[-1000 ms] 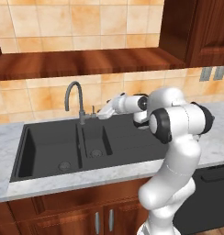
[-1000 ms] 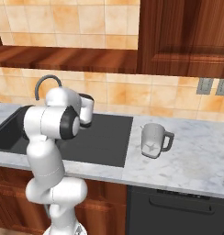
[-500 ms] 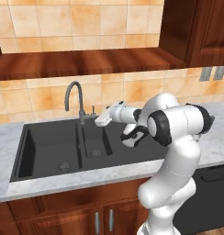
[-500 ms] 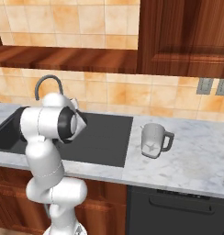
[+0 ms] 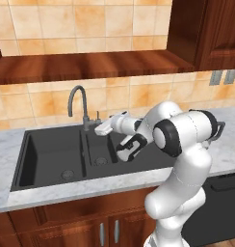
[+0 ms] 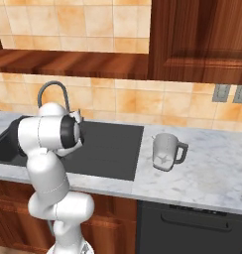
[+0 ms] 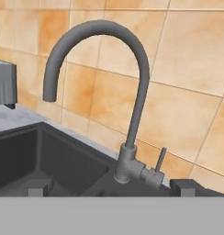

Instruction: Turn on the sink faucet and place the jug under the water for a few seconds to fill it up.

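The white arm had swung lower toward the slim grey gooseneck faucet [image 7: 132, 105]; fingers [image 7: 189, 187] spread apart, tips in view, gripping nothing.

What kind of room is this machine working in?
A home kitchen, rendered rather than real by the look of it. A dark sink with a tall faucet sits in a marble counter, with tiled wall and wooden cabinets above, and a jug on the counter.
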